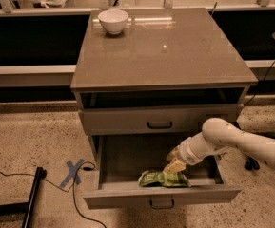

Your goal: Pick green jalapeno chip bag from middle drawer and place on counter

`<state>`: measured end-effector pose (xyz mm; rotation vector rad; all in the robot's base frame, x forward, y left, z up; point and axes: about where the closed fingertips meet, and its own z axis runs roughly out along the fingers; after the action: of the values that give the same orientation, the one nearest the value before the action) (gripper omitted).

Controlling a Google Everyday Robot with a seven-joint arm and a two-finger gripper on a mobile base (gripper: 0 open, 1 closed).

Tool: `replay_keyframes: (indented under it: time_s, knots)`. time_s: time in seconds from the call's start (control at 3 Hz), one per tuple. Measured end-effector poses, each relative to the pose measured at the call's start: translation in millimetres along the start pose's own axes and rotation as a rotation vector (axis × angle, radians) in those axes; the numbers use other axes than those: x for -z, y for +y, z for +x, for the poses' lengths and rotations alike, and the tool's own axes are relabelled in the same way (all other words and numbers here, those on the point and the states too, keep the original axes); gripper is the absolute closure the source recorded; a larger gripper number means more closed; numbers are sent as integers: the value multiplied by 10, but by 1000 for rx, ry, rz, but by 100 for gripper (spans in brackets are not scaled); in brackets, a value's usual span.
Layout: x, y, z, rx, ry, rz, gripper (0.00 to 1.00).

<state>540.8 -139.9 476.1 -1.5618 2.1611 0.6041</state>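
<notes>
The green jalapeno chip bag [163,178] lies flat in the open middle drawer [122,163], close behind its front panel and about midway across. My gripper [173,160] reaches in from the right on a white arm [232,144] and sits just above the bag's right half. Its two tan fingers [175,166] stand apart, the lower one at the bag's top edge. The bag is not lifted. The counter [175,51] is the glossy grey-brown top of the cabinet above.
A white bowl [113,20] stands at the counter's back left. A shut drawer with a black handle [159,124] sits above the open one, under an open slot. Blue tape cross [74,171] and cables lie on the floor at left.
</notes>
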Motion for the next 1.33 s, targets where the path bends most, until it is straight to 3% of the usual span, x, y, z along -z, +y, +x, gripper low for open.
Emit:
replay_keyframes:
  time_s: [1.0,1.33]
  knots:
    - [-133,-20,-29,-29,18,-39,49]
    - [-75,24,-35,-48,21,-1,46]
